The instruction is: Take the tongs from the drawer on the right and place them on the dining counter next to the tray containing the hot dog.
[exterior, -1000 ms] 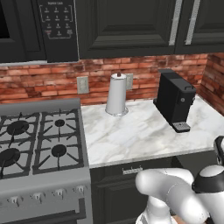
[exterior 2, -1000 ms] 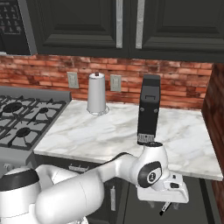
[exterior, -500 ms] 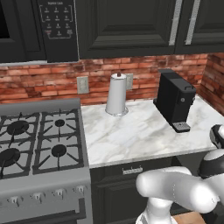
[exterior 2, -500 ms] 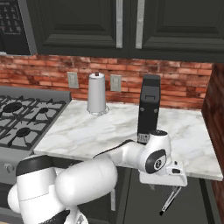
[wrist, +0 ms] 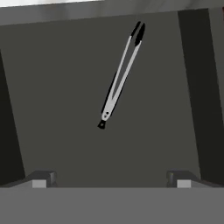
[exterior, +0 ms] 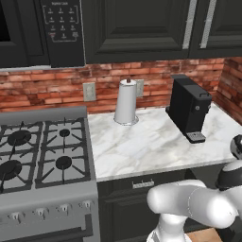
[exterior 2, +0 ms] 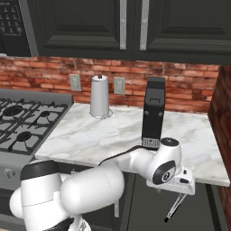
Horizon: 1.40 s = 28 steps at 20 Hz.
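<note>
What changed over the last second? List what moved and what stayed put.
The arm shifted only slightly, keeping the pincer over the open drawer, above the tongs. Nothing was grasped or released; the jaws stay wide open. The tongs still lie in the drawer, and the paper towel roll and coffee machine sit unmoved on the worktop.

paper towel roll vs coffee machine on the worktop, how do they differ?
The paper towel roll is white and cylindrical; the coffee machine is black and boxy. The roll stands left by the wall outlets; the machine stands right, nearer the side brick wall. In the left base view the machine looks bulkier. Both stand upright on the marble worktop.
</note>
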{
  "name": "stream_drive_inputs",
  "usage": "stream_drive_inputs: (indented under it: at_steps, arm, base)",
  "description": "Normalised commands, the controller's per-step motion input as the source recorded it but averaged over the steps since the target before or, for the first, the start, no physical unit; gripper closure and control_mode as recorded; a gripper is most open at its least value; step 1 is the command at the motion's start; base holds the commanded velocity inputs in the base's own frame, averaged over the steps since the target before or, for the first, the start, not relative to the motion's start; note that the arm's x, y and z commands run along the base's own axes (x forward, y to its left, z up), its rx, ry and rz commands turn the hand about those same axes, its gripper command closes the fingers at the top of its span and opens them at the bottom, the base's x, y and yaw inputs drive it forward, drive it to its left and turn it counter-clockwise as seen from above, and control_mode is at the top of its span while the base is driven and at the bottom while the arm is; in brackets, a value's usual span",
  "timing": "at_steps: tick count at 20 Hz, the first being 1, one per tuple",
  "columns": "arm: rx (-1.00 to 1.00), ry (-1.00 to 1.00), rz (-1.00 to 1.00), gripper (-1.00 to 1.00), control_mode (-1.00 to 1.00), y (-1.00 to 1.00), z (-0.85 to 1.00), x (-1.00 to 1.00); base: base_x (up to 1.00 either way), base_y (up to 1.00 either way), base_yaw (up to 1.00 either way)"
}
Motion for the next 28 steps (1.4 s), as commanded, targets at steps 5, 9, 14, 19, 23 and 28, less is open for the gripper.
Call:
stream_drive_inputs:
  at_steps: [5,9,14,19,23,28]
  arm:
    - [0.04,-0.12,-0.10,-1.00,-1.00,0.00,-0.11,0.01]
    - [0.04,0.00,-0.09,-1.00,-1.00,0.00,-0.03,0.10]
    - [0.02,0.00,-0.11,-1.00,-1.00,0.00,-0.15,0.15]
    - [0.00,0.00,-0.10,-1.00,-1.00,0.00,-0.27,0.12]
    - [0.00,0.00,-0.02,-1.00,-1.00,0.00,-0.28,0.16]
    - [0.00,0.00,0.00,-1.00,-1.00,0.00,-0.23,0.08]
  base:
    - [0.00,0.00,0.00]
    - [0.00,0.00,0.00]
    - [0.00,0.00,0.00]
    - [0.00,0.00,0.00]
    - [0.00,0.00,0.00]
    - [0.00,0.00,0.00]
